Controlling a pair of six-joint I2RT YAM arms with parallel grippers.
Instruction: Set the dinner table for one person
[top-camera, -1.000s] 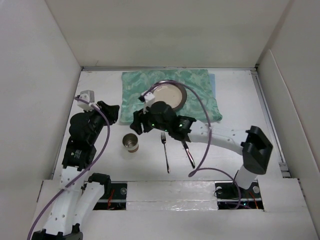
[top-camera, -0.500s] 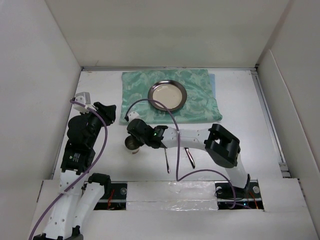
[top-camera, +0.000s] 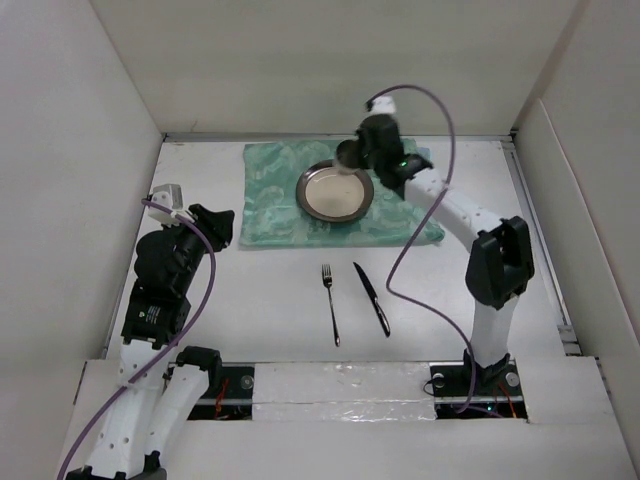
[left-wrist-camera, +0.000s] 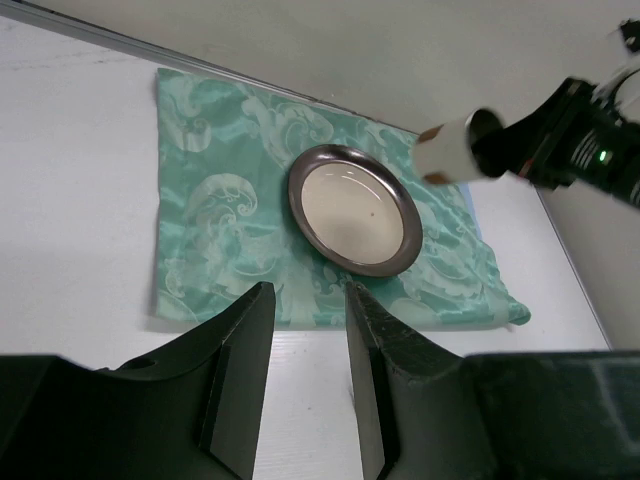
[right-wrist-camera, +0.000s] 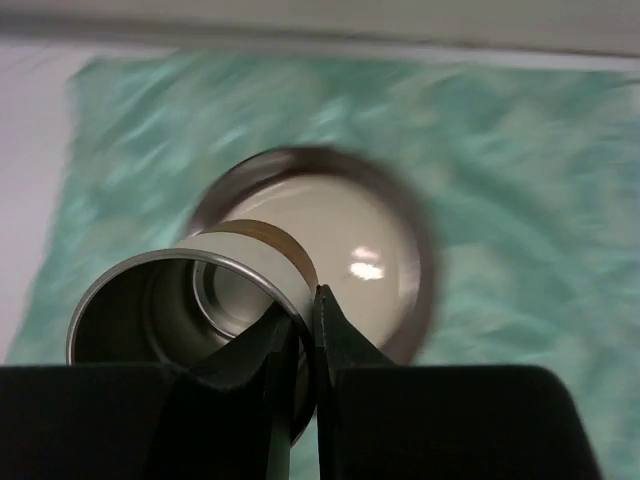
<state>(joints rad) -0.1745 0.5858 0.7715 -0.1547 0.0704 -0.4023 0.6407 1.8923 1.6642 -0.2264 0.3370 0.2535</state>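
White matte table (top-camera: 470, 300), walled by white panels, fills the overhead view. Low in the centre of that frame, a metal fork (top-camera: 331, 305) and a knife (top-camera: 371, 298) lie side by side on the bare surface, close but not touching, with the fork on the left. At the left of the frame, the left gripper (left-wrist-camera: 307, 295) hovers with its black jaws parted and nothing between them. Above the cutlery, in the upper middle, a green patterned cloth (top-camera: 270, 195) lies flat on the table. A round metal plate (top-camera: 335, 192) with a pale centre sits on the cloth. Highest in the frame, at the plate's upper right edge, the right gripper (right-wrist-camera: 305, 312) pinches the rim of a metal cup (right-wrist-camera: 165, 305), one finger inside the wall and one outside. The cup is tilted, with its open mouth facing the gripper.
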